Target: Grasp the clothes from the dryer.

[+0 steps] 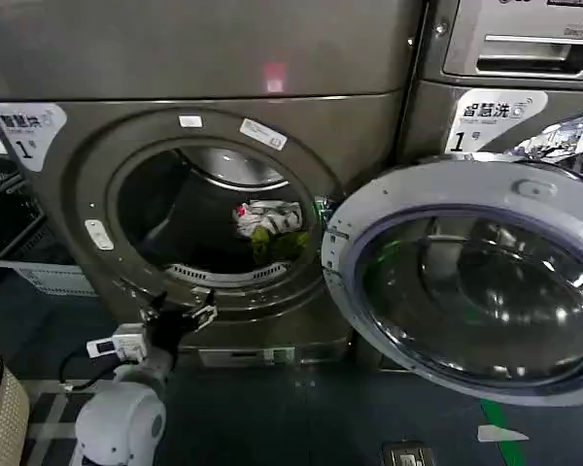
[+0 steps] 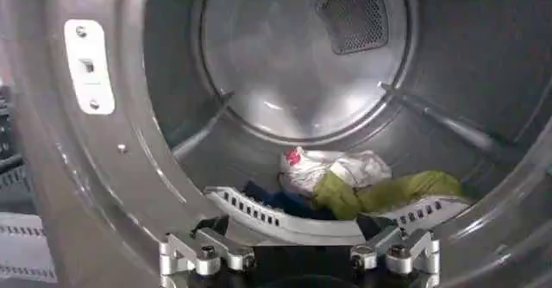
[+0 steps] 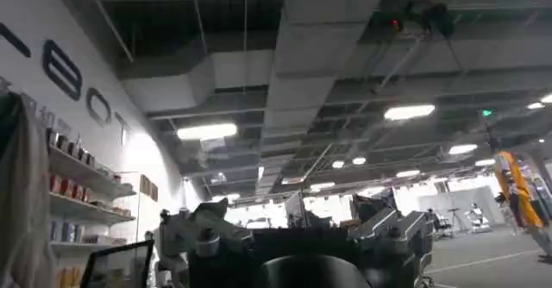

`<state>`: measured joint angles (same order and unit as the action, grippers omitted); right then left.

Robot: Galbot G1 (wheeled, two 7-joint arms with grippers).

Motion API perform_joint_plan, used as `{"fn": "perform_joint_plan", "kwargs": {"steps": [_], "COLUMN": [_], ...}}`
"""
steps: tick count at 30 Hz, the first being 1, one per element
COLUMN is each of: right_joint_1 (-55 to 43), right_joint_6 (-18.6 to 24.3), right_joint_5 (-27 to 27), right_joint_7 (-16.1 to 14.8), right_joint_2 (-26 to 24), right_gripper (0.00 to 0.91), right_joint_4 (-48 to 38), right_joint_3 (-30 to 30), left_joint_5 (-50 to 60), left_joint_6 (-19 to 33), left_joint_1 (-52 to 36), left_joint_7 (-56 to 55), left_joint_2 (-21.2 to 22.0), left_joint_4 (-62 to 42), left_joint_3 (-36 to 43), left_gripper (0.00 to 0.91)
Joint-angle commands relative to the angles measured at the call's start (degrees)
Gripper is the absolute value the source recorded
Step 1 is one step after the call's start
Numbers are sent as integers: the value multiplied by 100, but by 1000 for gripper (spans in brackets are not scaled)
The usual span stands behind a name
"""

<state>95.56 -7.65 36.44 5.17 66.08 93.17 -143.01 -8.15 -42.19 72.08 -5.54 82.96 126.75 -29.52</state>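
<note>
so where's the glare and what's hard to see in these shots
Head view: bright reflections streak the open door's glass, and the drum behind the clothes is in deep shadow. Left wrist view: the drum's back wall shines, with the left hand in the foreground. Right wrist view: ceiling lights flare above the dark right hand.

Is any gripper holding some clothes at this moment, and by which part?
Nothing is held. The left gripper is open at the dryer rim; the clothes lie untouched in the drum.

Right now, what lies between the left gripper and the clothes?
In the left wrist view, the dryer's slotted lip lies between left gripper and clothes.
</note>
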Motion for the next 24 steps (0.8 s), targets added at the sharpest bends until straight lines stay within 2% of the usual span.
{"fn": "perform_joint_plan", "kwargs": {"steps": [1, 24], "right_joint_1": [0, 13], "right_joint_6": [-1, 12], "right_joint_5": [1, -5], "right_joint_7": [-1, -2], "right_joint_2": [3, 33], "right_gripper": [907, 907], "right_joint_4": [-12, -21], "right_joint_3": [-1, 28], "left_joint_5": [138, 188], "left_joint_6": [-281, -281], "left_joint_1": [0, 23], "left_joint_7": [127, 165], "left_joint_2": [14, 27], "left_joint_4": [-13, -53], "left_joint_3": [-4, -9], "left_gripper": [907, 907]}}
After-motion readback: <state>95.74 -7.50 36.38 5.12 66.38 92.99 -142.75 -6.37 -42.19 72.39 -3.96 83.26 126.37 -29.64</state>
